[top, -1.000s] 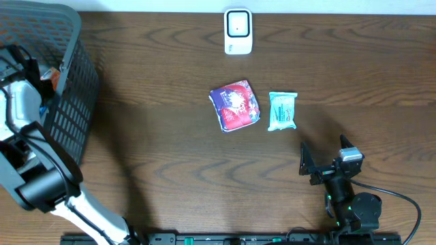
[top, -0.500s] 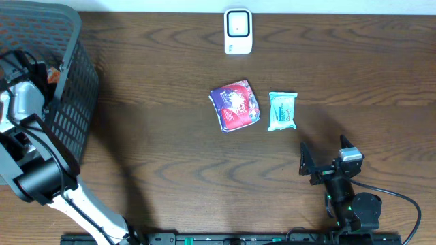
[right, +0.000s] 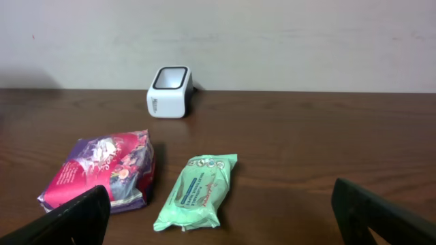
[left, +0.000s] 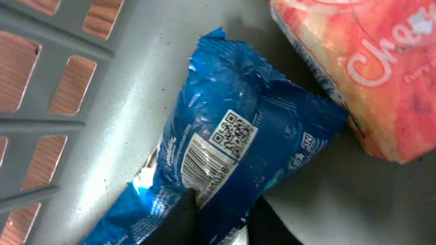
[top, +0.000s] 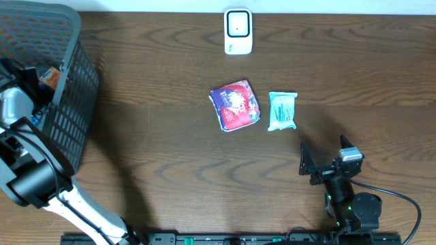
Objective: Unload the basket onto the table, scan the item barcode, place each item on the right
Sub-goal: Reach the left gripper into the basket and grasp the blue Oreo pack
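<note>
In the left wrist view a blue packet (left: 231, 129) lies on the grey floor of the basket (left: 129, 102), its white barcode (left: 204, 167) and a QR code facing up. My left gripper (left: 228, 224) is shut on the packet's near end, one dark finger (left: 182, 219) on each side of the pinched foil. An orange-red packet (left: 368, 68) lies against the blue one. The white scanner (top: 238, 30) stands at the table's far edge. My right gripper (top: 325, 158) rests open near the front right, with nothing between its fingers.
The dark mesh basket (top: 68, 116) fills the left end of the table, with my left arm (top: 15, 105) reaching into it. A purple-red packet (top: 234, 105) and a green wipes pack (top: 282, 110) lie side by side mid-table, in front of the right gripper.
My left arm has sunk a little deeper into the basket and its jaws have closed on the blue packet. The right arm and the table items have not moved.
</note>
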You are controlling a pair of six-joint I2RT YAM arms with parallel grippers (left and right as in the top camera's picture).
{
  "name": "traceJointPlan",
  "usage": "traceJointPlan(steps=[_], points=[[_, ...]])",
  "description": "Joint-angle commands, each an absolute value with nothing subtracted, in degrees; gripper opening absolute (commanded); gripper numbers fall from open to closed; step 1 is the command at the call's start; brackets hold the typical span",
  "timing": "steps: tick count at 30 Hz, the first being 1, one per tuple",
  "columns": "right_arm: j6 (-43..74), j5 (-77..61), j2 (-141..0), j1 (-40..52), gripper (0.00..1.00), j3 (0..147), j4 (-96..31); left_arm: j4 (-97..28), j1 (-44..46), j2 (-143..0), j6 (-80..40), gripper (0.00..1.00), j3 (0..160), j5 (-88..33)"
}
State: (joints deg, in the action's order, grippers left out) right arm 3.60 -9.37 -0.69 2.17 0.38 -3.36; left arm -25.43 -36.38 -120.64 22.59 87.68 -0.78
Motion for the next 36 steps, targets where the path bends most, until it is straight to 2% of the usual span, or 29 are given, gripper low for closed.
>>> traceJointPlan(steps=[1,8,12,21,28,36], points=[[3.1,-9.3,-0.4,2.5,0.99,0.3,-3.6,-26.9,-36.6,-121.5,22.2,0.07,86.6,-4.5],[3.1,-9.3,-0.4,2.5,0.99,0.3,-3.6,-28.4,-36.6,-118.2,19.2,0.07,86.7,-4.5],[3.1,-9.3,-0.4,2.5,0.99,0.3,-3.6,-28.1,-36.6,-110.3,11.2,0.07,87.5,-4.6],[3.1,-9.3,-0.4,2.5,0.99,0.3,-3.6,-27.6,-36.6,-91.1,3.2,0.07,87.5,-4.8],[3.1,-9.3,-0.4,2.5,0.99,0.3,-3.6,-27.7,-36.6,-81.2,-3.3,0.07,87.5,-12.8],[3.1,-9.3,-0.4,2.5,0.99,0.3,-3.6,-26.2,-35.9,-71.6,-24.4,0.08,87.5,-22.4]])
